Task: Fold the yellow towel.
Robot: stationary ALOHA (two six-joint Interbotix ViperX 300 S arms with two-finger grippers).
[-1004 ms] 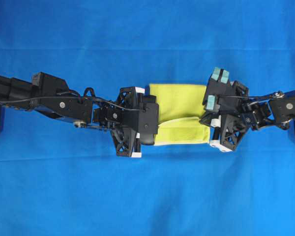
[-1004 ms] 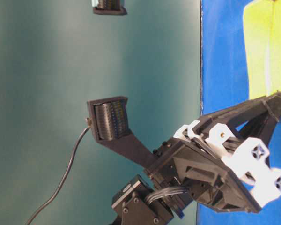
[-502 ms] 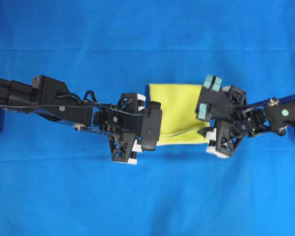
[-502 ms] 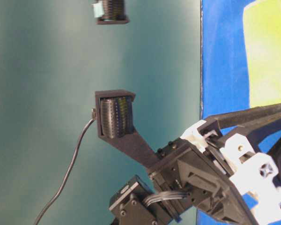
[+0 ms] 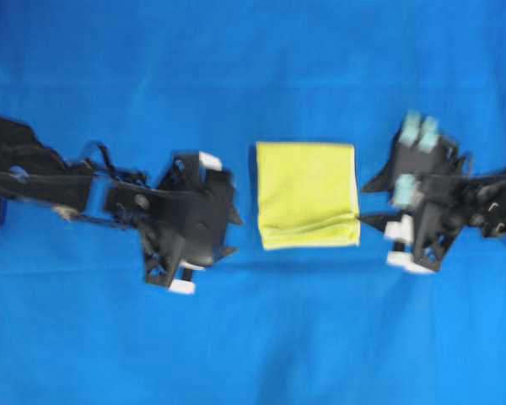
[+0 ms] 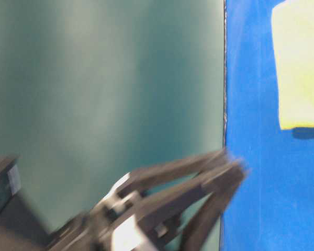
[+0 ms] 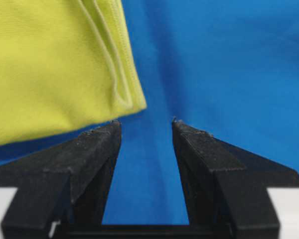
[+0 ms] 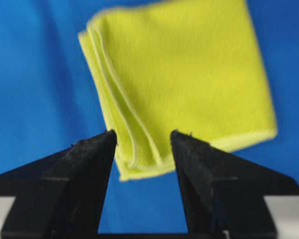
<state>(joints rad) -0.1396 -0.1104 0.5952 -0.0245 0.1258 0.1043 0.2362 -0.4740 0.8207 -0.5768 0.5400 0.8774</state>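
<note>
**Yellow towel folded at frame centre**

The yellow towel (image 5: 307, 195) lies folded on the blue tabletop (image 5: 261, 337), long axis running top to bottom, layered hems along its lower edge. Bare cloth surrounds it. Left pincer (image 5: 229, 233) and right pincer (image 5: 373, 201) stand apart, empty, flanking it.

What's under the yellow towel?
The yellow towel lies folded flat on the blue cloth, which shows all around it. Anything between or beneath its layers is hidden, though no bump shows.
</note>
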